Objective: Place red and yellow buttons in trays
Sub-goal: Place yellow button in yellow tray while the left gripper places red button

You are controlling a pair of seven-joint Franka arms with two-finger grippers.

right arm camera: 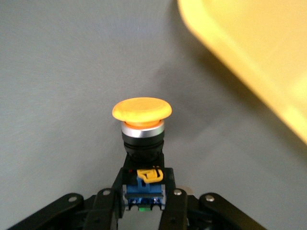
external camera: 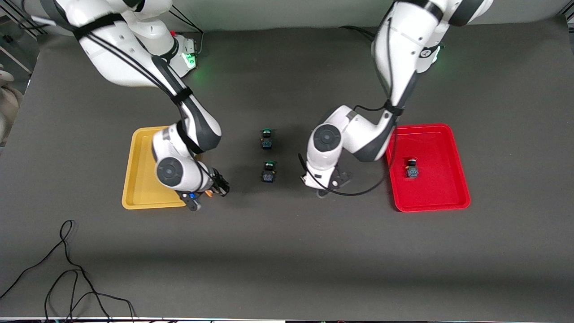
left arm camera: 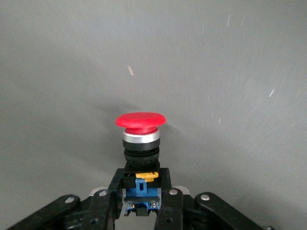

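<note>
Both sets of fingers are loaded. On my left gripper point(left arm camera: 142, 211) the fingers point(left arm camera: 106, 211) are closed against the black-and-blue body of a red-capped button point(left arm camera: 141, 125), cap pointing away from the wrist, bare grey table mat point(left arm camera: 230, 72) beneath it. On my right gripper point(right arm camera: 143, 211) the fingers point(right arm camera: 108, 211) are closed the same way on an orange-yellow-capped button point(right arm camera: 142, 111), with the rim of the yellow tray point(right arm camera: 249, 57) close by.

Position, front view: my right gripper point(external camera: 210, 192) hangs over the mat just beside the corner of the yellow tray point(external camera: 134, 179) that lies nearest the camera. My left gripper point(external camera: 329, 184) is over open mat, between the green-capped switches and the red tray point(external camera: 444, 134), not yet over it.

Progress: one red-capped button point(external camera: 411, 168) already lies in the red tray. No button shows on the visible part of the yellow tray; my right arm covers much of it, so I cannot confirm whether one sits beneath. Two green-capped switches point(external camera: 267, 154) lie mid-table, one nearer the camera than the other; they are not part of the job.

Judgement: task is past its midpoint. Outstanding: carry each held button over its matching tray and release. The second yellow button is unaccounted for.
</note>
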